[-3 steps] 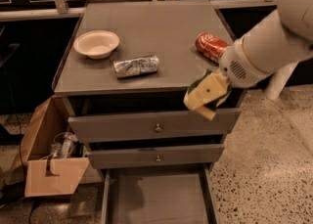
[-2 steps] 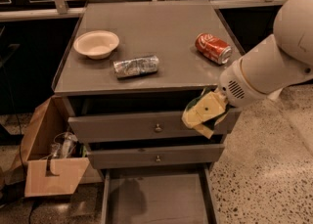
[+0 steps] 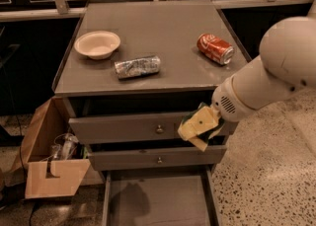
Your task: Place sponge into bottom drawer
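The sponge [image 3: 196,127], pale yellow foam with a dark green edge, hangs in the air in front of the right end of the top drawer front. My gripper [image 3: 206,121], at the end of the white arm coming in from the right, is shut on it. Below, the bottom drawer [image 3: 106,198] is pulled out. It is a wide, shallow grey tray, and the sponge's shadow falls on its floor. The sponge is well above the tray, over its right part.
On the cabinet top lie a pale bowl [image 3: 97,44], a crumpled silver foil packet [image 3: 137,66] and a red soda can [image 3: 215,49] on its side. Two knobbed drawers [image 3: 159,129] are closed. A cardboard box [image 3: 49,170] stands on the floor at the left.
The arm has carried the sponge down and to the left, from the cabinet top's right edge to in front of the top drawer.
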You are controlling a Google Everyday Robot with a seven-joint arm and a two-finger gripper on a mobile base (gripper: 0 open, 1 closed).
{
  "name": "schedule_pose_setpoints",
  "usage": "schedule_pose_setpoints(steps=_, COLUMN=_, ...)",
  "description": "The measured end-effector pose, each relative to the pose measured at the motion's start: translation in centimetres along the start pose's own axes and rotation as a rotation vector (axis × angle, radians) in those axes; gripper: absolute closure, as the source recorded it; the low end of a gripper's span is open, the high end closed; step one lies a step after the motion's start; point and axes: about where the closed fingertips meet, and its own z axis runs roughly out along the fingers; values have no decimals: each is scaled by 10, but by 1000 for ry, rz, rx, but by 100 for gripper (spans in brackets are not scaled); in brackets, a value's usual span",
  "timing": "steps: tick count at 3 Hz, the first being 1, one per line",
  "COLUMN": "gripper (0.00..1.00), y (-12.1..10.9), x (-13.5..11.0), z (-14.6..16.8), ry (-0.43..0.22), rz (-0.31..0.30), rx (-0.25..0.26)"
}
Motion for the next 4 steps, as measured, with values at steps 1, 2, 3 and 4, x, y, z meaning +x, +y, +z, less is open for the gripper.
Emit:
schedule_pose_setpoints(steps=1, gripper=100, y=3, x=24, z=42, ry=16, rz=68, rx=-12)
schedule_pose_setpoints(steps=2, gripper=100, y=9, x=44, z=76, ry=30, rz=119, rx=-28)
schedule_pose_setpoints(steps=3, gripper=100, y=9, x=46, z=79, ry=29, rz=120, rx=-26)
schedule_pose_setpoints(steps=4, gripper=100, y=9, x=51, z=86, ry=30, rz=145, rx=-34)
